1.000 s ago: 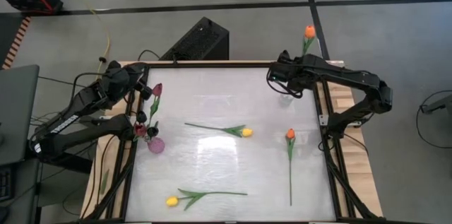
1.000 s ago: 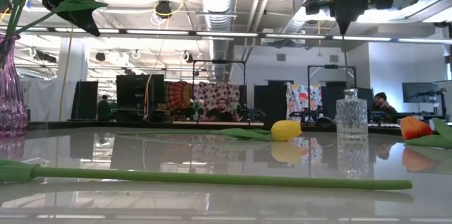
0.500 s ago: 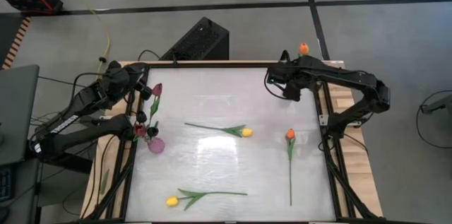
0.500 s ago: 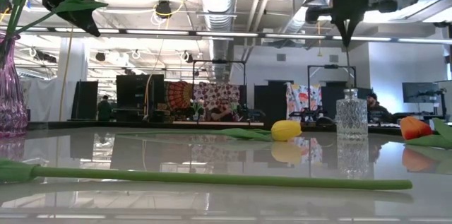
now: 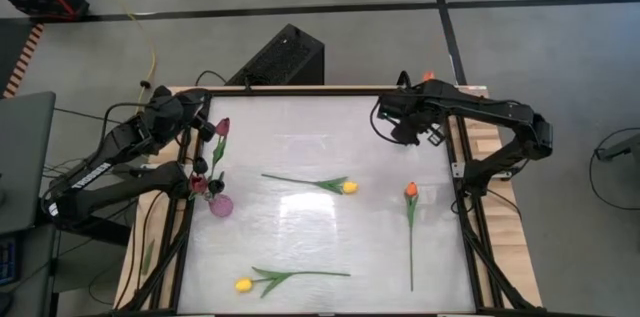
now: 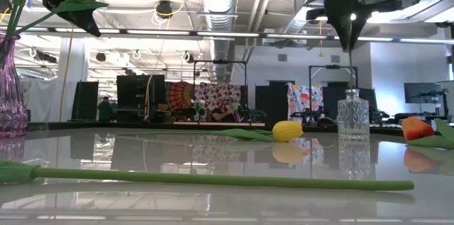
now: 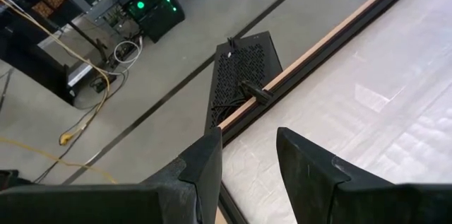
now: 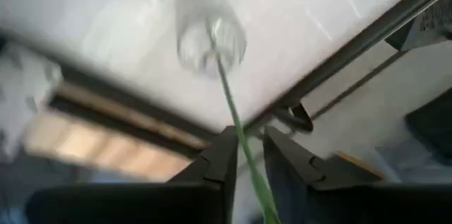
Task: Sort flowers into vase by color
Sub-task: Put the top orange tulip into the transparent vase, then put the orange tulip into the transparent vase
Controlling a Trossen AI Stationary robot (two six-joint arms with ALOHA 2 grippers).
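right pincer [image 8: 246,155]: parted slightly round green stem [image 8: 233,121] over clear vase [image 8: 210,44] (far-right corner) | left pincer [image 7: 248,155]: spread, empty

Two yellow tulips [image 5: 349,187] [image 5: 243,284], two orange tulips [image 5: 411,190] [image 5: 428,76], two maroon tulips [image 5: 222,126], one purple vase [image 5: 220,204], one clear glass vase [image 6: 352,114], two arms [image 5: 120,152] [image 5: 490,115]
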